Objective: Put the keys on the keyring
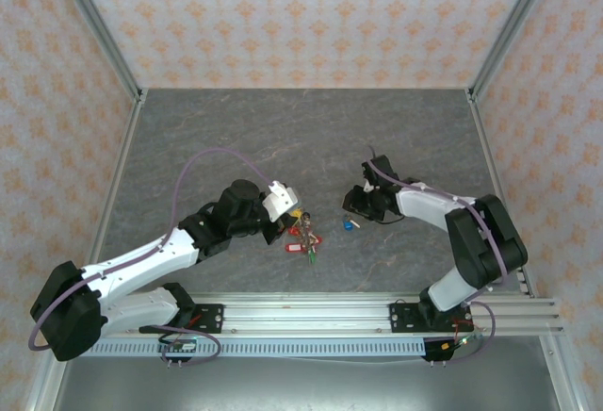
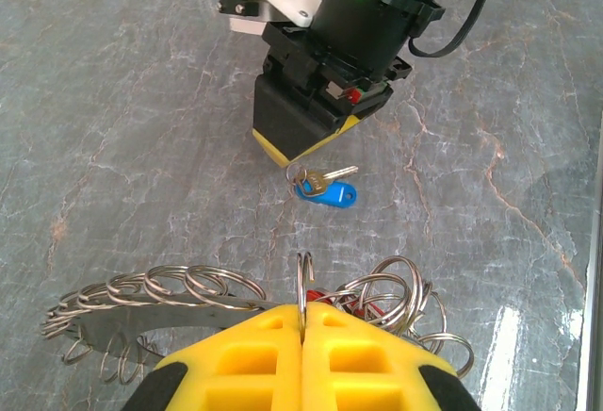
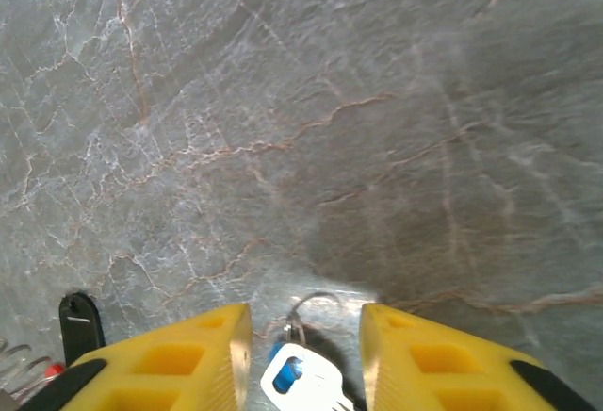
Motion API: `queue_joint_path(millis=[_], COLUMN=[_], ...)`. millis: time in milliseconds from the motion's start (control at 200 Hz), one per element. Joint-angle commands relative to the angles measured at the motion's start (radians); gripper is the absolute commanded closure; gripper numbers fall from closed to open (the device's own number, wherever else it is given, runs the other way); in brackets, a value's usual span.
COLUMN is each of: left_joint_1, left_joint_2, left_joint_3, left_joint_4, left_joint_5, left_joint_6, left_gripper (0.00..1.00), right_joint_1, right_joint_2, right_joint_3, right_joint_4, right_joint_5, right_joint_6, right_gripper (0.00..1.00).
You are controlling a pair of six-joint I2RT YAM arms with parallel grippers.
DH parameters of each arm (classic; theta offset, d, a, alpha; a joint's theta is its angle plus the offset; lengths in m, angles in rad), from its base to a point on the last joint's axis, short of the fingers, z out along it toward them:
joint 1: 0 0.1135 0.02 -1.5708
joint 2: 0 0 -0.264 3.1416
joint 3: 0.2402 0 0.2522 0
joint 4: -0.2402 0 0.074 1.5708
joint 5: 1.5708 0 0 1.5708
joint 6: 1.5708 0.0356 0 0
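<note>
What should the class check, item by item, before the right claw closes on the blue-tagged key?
1. Is the right claw open: ok.
2. Is the blue key inside that claw's gap: ok.
3. Does the key lie on the table, apart from the keyring: ok.
4. Is the left claw shut on a loop of the keyring: ok.
5. Is the right claw low enough to pinch the key: cannot tell.

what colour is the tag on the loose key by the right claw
Blue; the tag shows best in the left wrist view.
</note>
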Motion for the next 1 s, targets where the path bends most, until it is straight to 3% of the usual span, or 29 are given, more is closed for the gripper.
queue_joint_path(millis=[0, 450, 671, 991], left_joint_1=[-0.008, -0.008, -0.008, -0.008], left_joint_2=[0.005, 0.008, 0.015, 0.033], left_joint_3=[0.039, 0.045, 0.051, 0.066], left_joint_4=[0.025, 0.009, 0.005, -0.002], left_joint_5=[-0.005, -0.005, -0.003, 0.007], left_joint_6=[-0.006, -0.004, -0.006, -0.002], left_gripper=[1.0, 1.0, 1.0, 1.0], right_joint_1=[0.012, 0.016, 0.016, 0.016], right_joint_2=[0.019, 0.038, 0.046, 0.032], right_joint_3=[0.031, 0.035, 0.049, 0.052], right_joint_4=[-0.042, -0.037, -0.048, -0.037], right_joint_5=[-0.001, 0.01, 0.002, -0.018], right_joint_6=[-0.018, 0.008, 0.008, 0.017], right_gripper=[0.67, 0.8, 0.91, 0.91])
